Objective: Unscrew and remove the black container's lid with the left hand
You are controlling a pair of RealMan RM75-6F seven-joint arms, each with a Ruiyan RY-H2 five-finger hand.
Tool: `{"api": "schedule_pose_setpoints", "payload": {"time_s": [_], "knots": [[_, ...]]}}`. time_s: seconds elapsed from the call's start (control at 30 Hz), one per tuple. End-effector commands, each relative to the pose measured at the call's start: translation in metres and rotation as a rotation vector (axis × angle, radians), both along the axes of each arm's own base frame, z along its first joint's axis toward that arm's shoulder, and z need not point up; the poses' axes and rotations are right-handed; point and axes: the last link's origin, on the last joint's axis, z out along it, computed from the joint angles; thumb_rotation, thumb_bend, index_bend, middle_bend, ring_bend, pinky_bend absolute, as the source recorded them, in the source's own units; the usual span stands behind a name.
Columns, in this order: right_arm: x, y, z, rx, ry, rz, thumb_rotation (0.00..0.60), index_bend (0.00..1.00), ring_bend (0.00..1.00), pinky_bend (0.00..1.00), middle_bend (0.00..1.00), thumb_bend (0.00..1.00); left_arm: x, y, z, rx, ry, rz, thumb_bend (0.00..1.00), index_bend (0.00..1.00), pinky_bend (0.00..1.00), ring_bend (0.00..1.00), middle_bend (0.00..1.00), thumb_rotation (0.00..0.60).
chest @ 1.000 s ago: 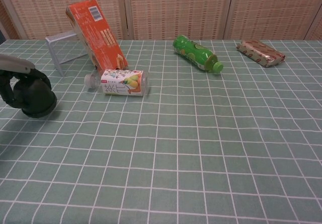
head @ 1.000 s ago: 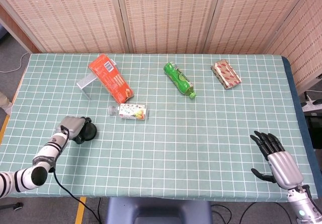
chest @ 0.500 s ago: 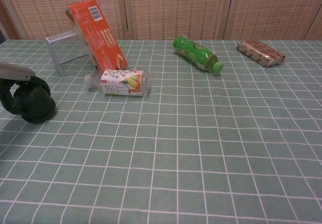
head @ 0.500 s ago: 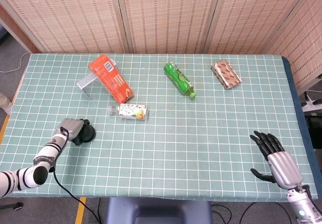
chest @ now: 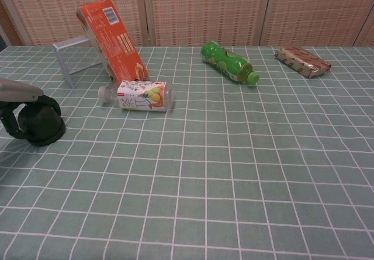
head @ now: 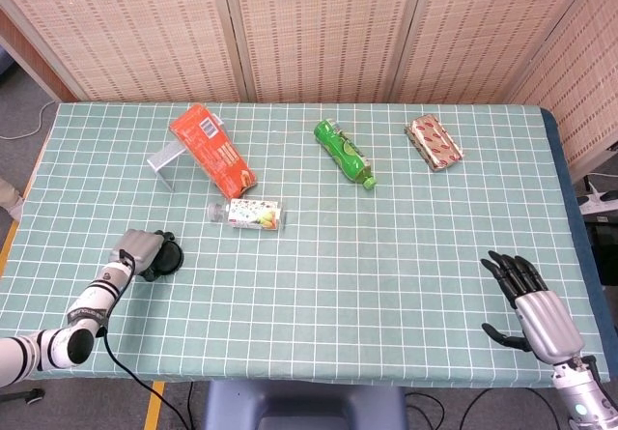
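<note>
Table (head: 386, 256) with green checked cloth carries everything. Orange carton (head: 212, 150) leans on a small metal stand (head: 162, 162), well beyond the left hand and to its right. Green bottle (head: 344, 153) lies on its side far right of that hand, well ahead of the right hand. Wrapped packet (head: 434, 142) sits further right, straight ahead of the right hand. Clear labelled bottle (chest: 140, 95) lies on its side just ahead-right of the left hand. Black container (chest: 41, 125) stands on the table, left hand (chest: 20, 105) wrapped around it, fingers curled low around its sides. Cannot tell the lid from the body. Right hand (head: 531, 300) is at the near right edge, fingers spread, holding nothing.
</note>
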Motion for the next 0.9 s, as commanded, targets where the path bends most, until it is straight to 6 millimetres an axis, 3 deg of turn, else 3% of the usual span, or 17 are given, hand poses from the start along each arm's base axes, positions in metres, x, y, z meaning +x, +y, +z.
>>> {"api": "schedule_pose_setpoints", "payload": {"time_s": [0.03, 0.17, 0.27, 0.33, 0.5, 0.9], "knots": [[0.0, -0.0002, -0.0003, 0.002, 0.0, 0.0, 0.6, 0.0, 0.0, 0.0, 0.0, 0.13, -0.001, -0.0001, 0.0008, 0.006, 0.005, -0.008, 0.53, 0.48, 0.61, 0.54, 0.58, 0.6], [0.0002, 0.0, -0.0009, 0.005, -0.001, 0.001, 0.6, 0.0, 0.0, 0.0, 0.0, 0.13, -0.0017, 0.0002, 0.0024, 0.01, 0.004, -0.008, 0.48, 0.16, 0.45, 0.3, 0.31, 0.6], [0.0004, 0.0006, 0.0005, -0.001, -0.001, -0.001, 0.6, 0.0, 0.0, 0.0, 0.0, 0.13, -0.0025, 0.0001, 0.0041, 0.0, 0.009, -0.001, 0.47, 0.04, 0.26, 0.12, 0.12, 0.6], [0.0005, 0.0007, 0.0018, -0.007, -0.005, -0.003, 0.6, 0.0, 0.0, 0.0, 0.0, 0.13, -0.0026, 0.0011, 0.0053, -0.002, 0.008, 0.006, 0.46, 0.0, 0.14, 0.03, 0.03, 0.6], [0.0013, 0.0016, 0.0029, -0.009, -0.011, 0.0, 0.6, 0.0, 0.0, 0.0, 0.0, 0.13, -0.0037, 0.0035, 0.0053, -0.002, 0.007, 0.011, 0.42, 0.0, 0.05, 0.0, 0.0, 0.6], [0.0012, 0.0013, 0.0034, -0.009, -0.018, 0.004, 0.6, 0.0, 0.0, 0.0, 0.0, 0.13, -0.0044, 0.0037, 0.0043, 0.007, 0.002, 0.003, 0.36, 0.0, 0.03, 0.0, 0.0, 0.6]]}}
